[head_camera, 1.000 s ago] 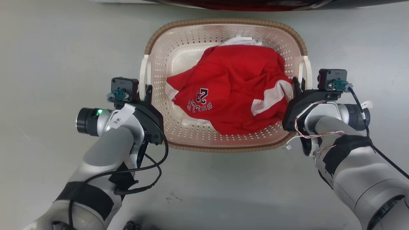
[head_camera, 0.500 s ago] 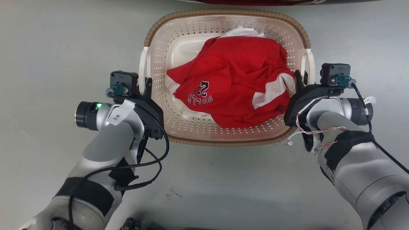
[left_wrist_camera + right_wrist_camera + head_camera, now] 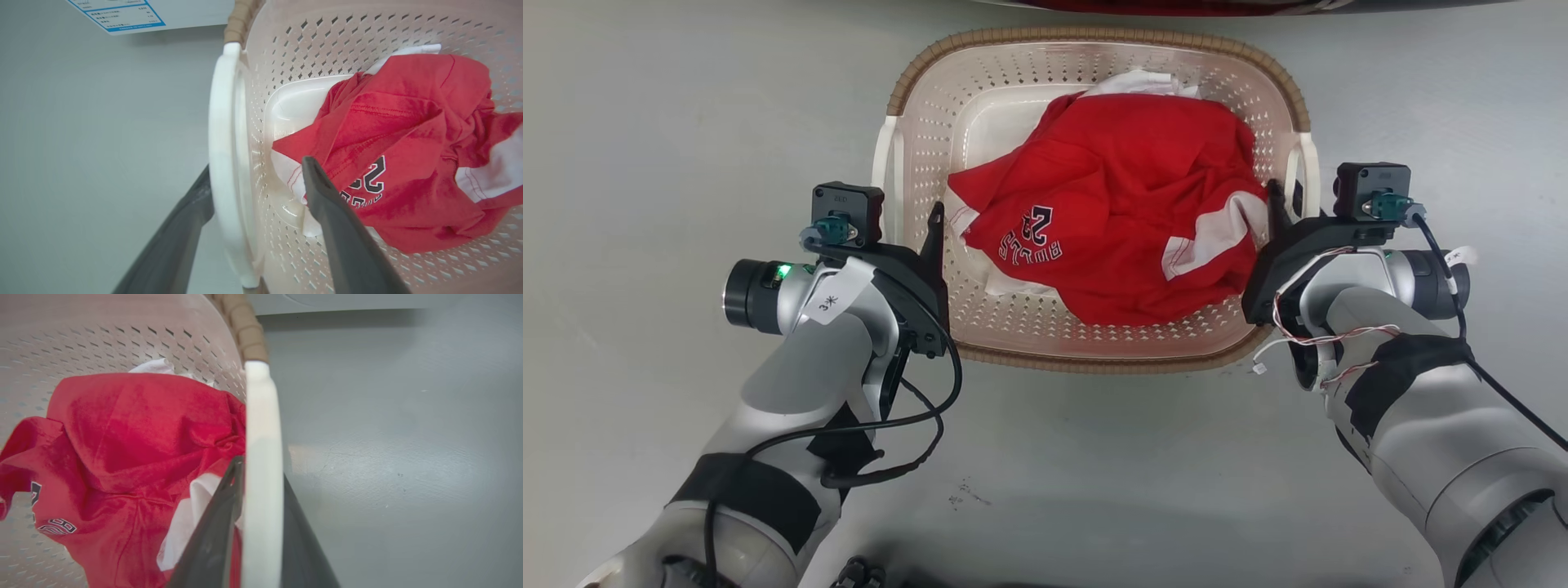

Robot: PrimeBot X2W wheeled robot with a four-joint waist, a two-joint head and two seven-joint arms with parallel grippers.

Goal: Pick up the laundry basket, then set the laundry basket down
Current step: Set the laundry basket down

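Note:
The laundry basket [image 3: 1094,361], cream and perforated with a brown woven rim, sits on the grey floor and holds a red jersey [image 3: 1111,220] over a white garment [image 3: 1135,82]. My left gripper [image 3: 913,220] is open astride the white left handle [image 3: 882,180]. In the left wrist view, that handle [image 3: 222,163] stands between the gripper's [image 3: 257,165] spread fingers, the inner finger [image 3: 327,204] inside the basket, clear of the handle. My right gripper [image 3: 1284,196] is shut on the right handle [image 3: 1308,163]. The right wrist view shows the gripper's [image 3: 261,469] fingers pressed against both sides of that handle [image 3: 263,437].
A dark red and black object [image 3: 1176,6] runs along the top edge just beyond the basket. A white sheet with blue-printed text [image 3: 118,14] is fixed on a surface past the left handle. Bare grey floor [image 3: 645,122] lies on both sides and in front.
My left gripper has opened: its inner finger has swung away from the handle into the basket. The basket moved up the view a second ago and has since stayed put. The right gripper stays shut.

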